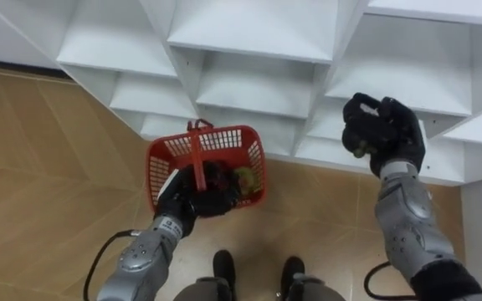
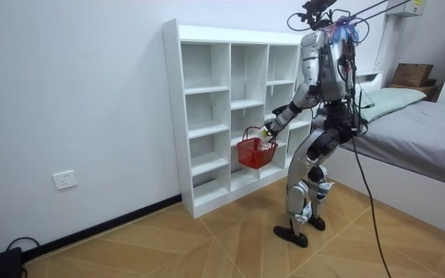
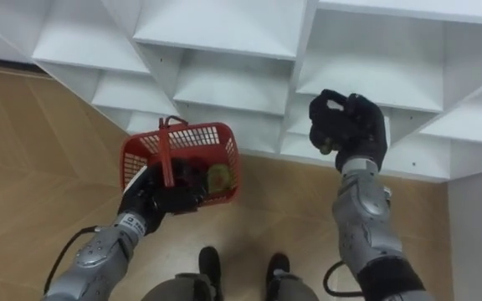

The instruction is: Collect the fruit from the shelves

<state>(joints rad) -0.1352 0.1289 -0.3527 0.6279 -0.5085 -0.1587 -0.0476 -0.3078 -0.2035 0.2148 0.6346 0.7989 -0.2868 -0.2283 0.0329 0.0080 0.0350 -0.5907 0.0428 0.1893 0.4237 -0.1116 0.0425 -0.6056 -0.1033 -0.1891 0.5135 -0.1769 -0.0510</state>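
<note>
Closet shelves spread across the top of my eye view, white and open-fronted. In the room view I count three columns of compartments, and I stand upright just in front of them. One bed lies behind me at the room view's right.

My left hand sits at about 7 o'clock from the middle of my view. Its fingers are curled round the handle of one red basket, which hangs over the wooden floor, apart from the lowest shelves. Inside the basket I can count one greenish fruit, lying at the 3 o'clock side against the wall. The dark shape beside it may be a second piece or just my own fingers; I cannot tell which.

My right hand is raised between 2 and 3 o'clock, in front of the closet's lower compartments. Its fingers are clenched tight, and a bit of what looks like one small fruit, yellowish, peeks out at the hand's 7 o'clock edge.
</note>
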